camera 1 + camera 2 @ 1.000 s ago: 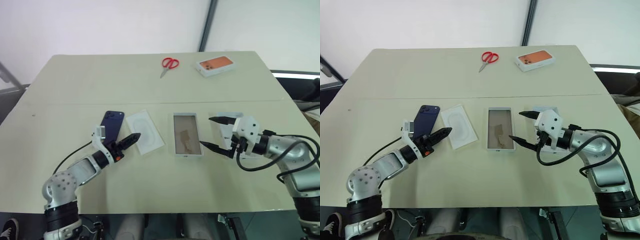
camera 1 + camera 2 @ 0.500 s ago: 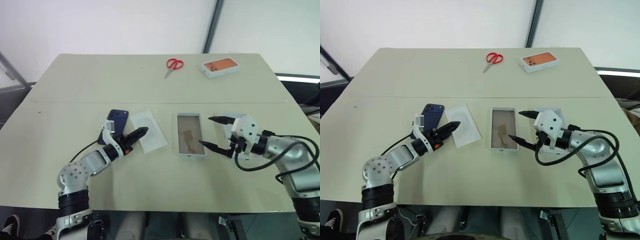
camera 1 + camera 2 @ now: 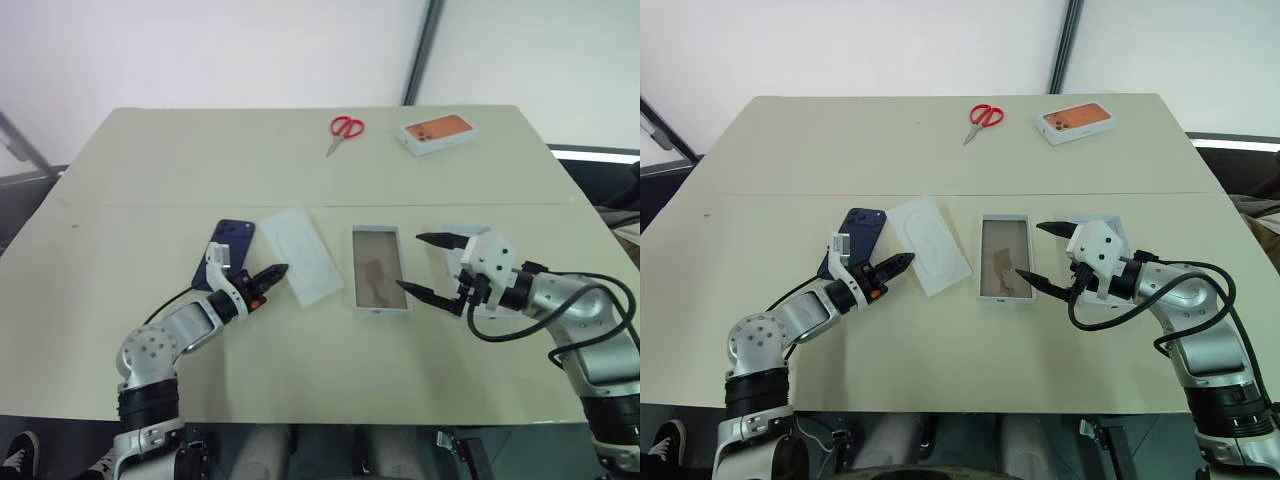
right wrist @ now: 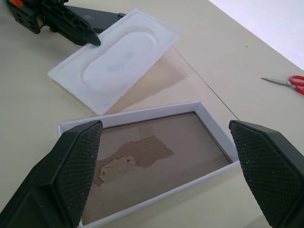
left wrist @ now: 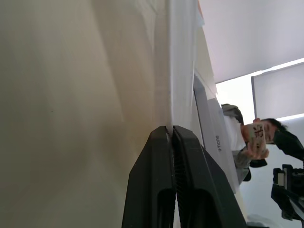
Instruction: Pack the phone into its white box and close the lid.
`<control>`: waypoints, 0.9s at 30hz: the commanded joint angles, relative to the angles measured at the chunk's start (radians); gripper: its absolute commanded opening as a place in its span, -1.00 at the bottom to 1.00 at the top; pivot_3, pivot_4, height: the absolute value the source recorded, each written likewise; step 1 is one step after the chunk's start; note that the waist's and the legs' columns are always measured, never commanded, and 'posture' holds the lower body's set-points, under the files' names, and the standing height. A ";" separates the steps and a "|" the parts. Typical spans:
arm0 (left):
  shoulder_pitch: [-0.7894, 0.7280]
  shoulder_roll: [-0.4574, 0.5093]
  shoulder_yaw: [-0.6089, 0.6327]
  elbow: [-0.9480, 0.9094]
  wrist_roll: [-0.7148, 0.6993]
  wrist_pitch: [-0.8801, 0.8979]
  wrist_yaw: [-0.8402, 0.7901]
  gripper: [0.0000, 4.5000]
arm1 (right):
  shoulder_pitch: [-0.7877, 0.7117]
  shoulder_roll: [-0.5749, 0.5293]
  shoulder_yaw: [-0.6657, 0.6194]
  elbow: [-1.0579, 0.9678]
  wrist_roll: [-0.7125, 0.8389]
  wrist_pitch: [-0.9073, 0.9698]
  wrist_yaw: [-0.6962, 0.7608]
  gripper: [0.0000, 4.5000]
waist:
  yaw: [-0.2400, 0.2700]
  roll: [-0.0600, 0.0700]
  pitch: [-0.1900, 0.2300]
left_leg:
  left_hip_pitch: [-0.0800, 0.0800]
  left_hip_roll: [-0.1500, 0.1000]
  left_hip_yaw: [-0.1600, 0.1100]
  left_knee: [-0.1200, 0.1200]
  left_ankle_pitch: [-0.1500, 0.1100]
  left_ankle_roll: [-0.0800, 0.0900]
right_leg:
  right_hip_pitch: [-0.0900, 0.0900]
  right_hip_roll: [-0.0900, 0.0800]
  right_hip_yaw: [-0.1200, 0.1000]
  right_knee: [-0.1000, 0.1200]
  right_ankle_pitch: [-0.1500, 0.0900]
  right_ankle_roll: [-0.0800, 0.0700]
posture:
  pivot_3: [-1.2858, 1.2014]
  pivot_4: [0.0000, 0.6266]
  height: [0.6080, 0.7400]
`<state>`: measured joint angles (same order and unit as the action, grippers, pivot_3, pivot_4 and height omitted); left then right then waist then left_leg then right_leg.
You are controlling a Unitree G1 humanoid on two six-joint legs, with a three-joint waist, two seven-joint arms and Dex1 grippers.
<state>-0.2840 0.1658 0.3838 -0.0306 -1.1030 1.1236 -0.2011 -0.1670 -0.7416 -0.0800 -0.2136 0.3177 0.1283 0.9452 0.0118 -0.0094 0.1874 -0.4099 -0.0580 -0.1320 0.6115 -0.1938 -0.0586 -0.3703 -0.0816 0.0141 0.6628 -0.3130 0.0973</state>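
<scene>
Phone (image 3: 226,250): slim, dark navy, camera cluster at its far corner, lying flat and slightly slanted, left of frame centre. White box (image 3: 378,283): shallow rectangular tray, open, brownish patchy floor, empty, lying lengthwise at frame centre. Lid (image 3: 1102,222): white, flat on the tabletop right of the box, mostly hidden; its outer face cannot be told.

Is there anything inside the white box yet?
No, it's empty. The white box shows only its bare brownish floor, and the phone lies on the table.
</scene>
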 commanded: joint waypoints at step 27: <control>-0.170 0.188 0.049 0.059 -0.230 0.110 0.067 -1.00 | -0.050 -0.008 0.313 0.045 -0.170 0.075 0.072 -0.32 | -0.001 -0.006 0.004 | -0.013 0.000 -0.001 -0.006 0.000 0.000 | -0.014 0.002 0.000 -0.005 0.003 0.006 | 0.03 -0.52 1.00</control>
<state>-0.4445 0.3509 0.4293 0.0658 -1.3090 1.2390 -0.1332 -0.2185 -0.7392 0.2229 -0.1833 0.1870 0.2538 1.0074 0.0108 -0.0156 0.1916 -0.4246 -0.0578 -0.1329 0.6058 -0.1938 -0.0587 -0.3860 -0.0797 0.0140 0.6579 -0.3096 0.1036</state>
